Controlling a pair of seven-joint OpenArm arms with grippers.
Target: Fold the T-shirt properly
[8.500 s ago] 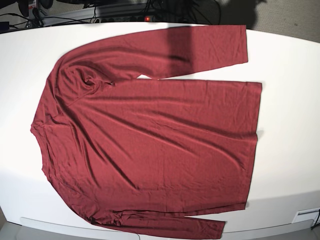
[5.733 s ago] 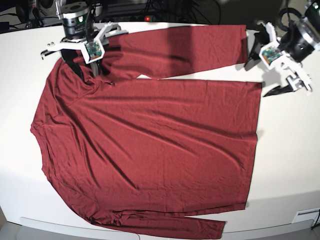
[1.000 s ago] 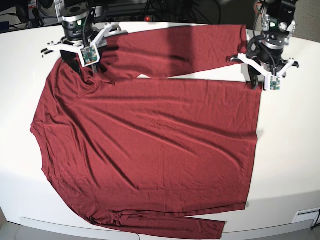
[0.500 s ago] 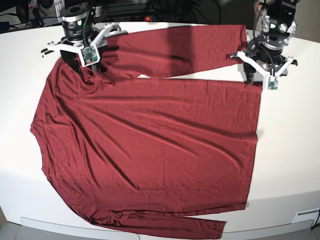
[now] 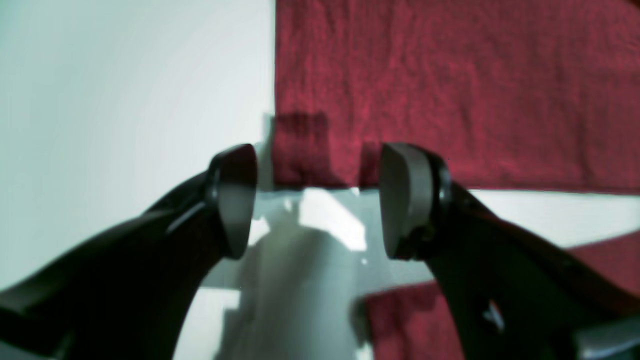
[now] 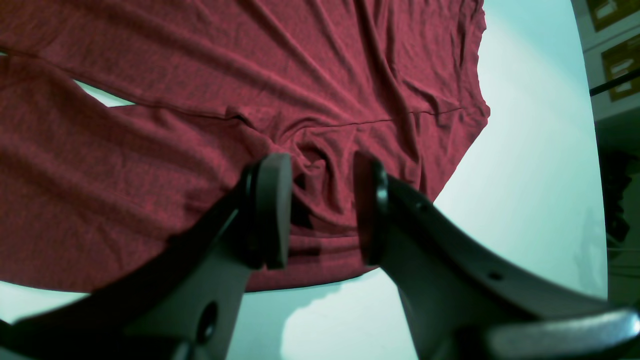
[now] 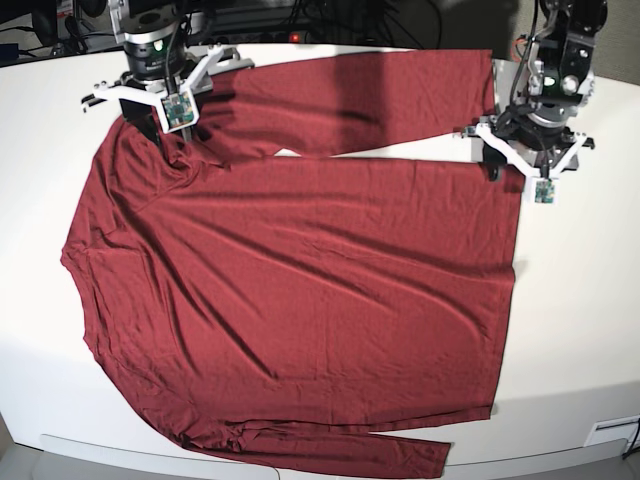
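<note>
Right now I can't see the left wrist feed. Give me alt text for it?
The left gripper hangs open just above the white table, its two dark fingers straddling the hem corner of the maroon T-shirt without gripping it. The shirt's body fills the upper right; another red edge of the shirt shows at lower right.

Plain maroon T-shirt, white table, dark grey jaws

Both arms reach in from the far side, the left gripper pointing down with jaws spread wide, the right gripper likewise lowered (its jaws parted more narrowly).
</note>
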